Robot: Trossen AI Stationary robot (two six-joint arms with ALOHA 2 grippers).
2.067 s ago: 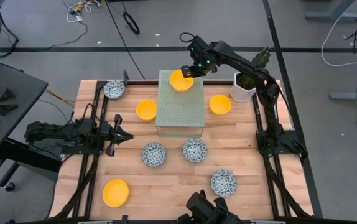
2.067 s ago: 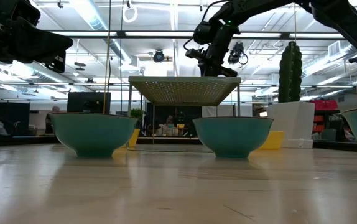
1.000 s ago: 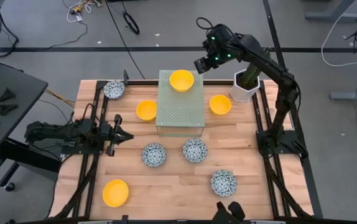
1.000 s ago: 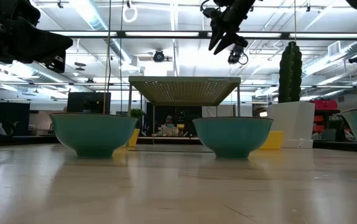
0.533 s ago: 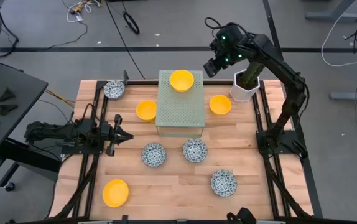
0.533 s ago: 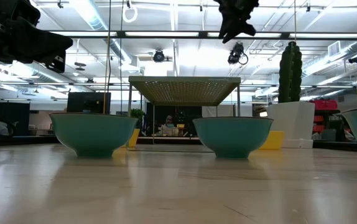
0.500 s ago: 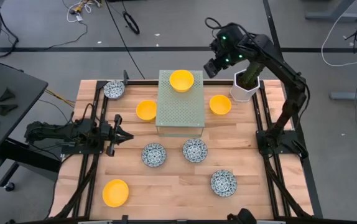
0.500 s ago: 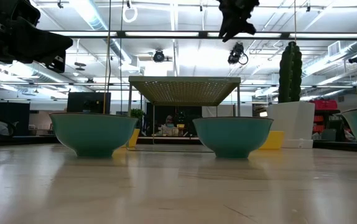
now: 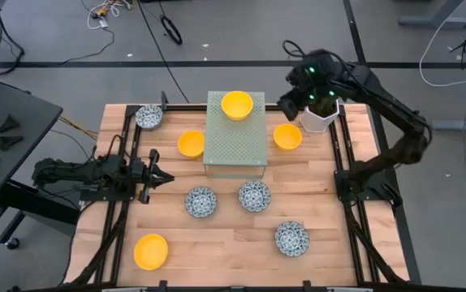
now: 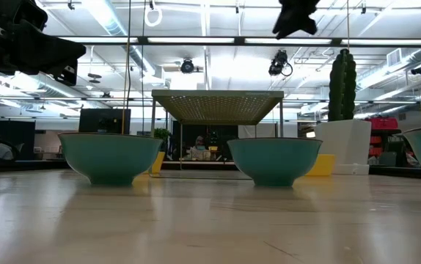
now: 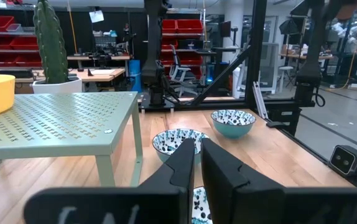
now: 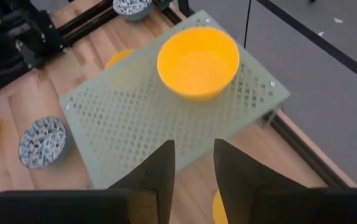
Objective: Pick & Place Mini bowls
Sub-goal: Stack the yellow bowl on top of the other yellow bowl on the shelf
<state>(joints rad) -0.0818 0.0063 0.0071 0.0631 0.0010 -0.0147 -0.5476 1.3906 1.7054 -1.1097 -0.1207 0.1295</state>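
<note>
Withdrawn from the green perforated stand [image 9: 235, 127], the right gripper [image 9: 286, 106] is now seen empty in mid-air above the yellow bowl [image 9: 287, 136] beside the stand, next to the cactus pot [image 9: 317, 118]; about two seconds ago it was closed on the rim of the yellow bowl on the stand [image 9: 237, 105]. Its fingers [image 12: 163, 167] are parted with nothing between them. That bowl is left resting at the stand's far end, where it was set.

No other bowl is seen shifted: a yellow one [image 9: 190, 143] sits left of the stand, another [image 9: 150, 251] at the near left, one patterned bowl [image 9: 148, 116] at the far left corner, and three patterned bowls [image 9: 254, 195] in front of the stand.

The left gripper [image 9: 160, 176] is kept raised at the table's left side as before, its fingers [image 11: 181, 168] nearly closed on nothing.
</note>
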